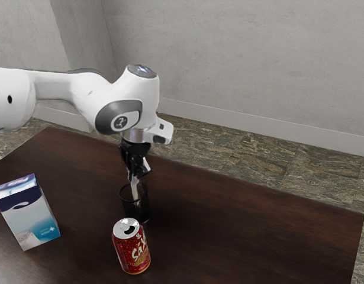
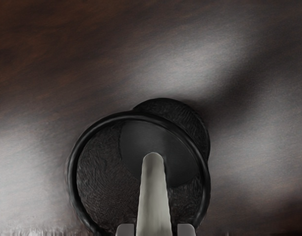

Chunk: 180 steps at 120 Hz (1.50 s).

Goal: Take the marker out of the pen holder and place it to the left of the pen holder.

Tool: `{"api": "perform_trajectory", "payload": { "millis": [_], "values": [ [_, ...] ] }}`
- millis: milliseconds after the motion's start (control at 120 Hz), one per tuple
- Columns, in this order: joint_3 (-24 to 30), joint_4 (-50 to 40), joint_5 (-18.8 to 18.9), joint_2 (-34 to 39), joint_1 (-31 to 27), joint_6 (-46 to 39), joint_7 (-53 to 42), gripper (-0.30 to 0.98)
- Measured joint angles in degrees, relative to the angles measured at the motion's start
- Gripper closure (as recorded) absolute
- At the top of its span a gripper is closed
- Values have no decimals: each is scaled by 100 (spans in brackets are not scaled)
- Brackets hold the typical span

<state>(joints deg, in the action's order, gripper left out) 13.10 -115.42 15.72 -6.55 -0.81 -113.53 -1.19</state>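
Above the pen holder, my gripper [image 1: 135, 174] points down with its fingertips close together around the upper part of the pale marker [image 1: 135, 191]. The marker's lower part is inside the dark, see-through pen holder [image 1: 142, 212]. The wrist view has the gripper [image 2: 155, 229] with a grey fingertip on each side of the light grey marker [image 2: 153, 196], shut on it. The marker's rounded end lies within the round black rim of the pen holder [image 2: 73, 172].
A red soda can [image 1: 132, 248] stands close to the pen holder, toward the exterior view's bottom. A white and blue carton [image 1: 29, 214] stands at the exterior view's left. The dark wooden table [image 1: 247, 231] extends to the exterior view's right.
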Motion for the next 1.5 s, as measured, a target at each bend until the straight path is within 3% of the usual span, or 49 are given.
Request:
{"api": "perform_trajectory", "payload": {
  "millis": [167, 267, 500, 642, 875, 1117, 1500],
  "values": [
    [-10, 995, -429, 327, -294, 890, -186, 76],
    [-404, 1575, -566, 201, -79, 1595, -290, 77],
    [-1273, 2811, -1092, -967, -275, 3196, -364, 78],
    [-1947, 3433, -1765, -1855, -282, 4279, -179, 77],
    [-2380, 4041, -2453, -3172, -299, 5853, 149, 77],
    [-2499, 4123, -2730, -3910, -372, 6497, 370, 77],
    [-2495, 4503, -2892, -4627, -461, 6723, 547, 77]
  ]
}}
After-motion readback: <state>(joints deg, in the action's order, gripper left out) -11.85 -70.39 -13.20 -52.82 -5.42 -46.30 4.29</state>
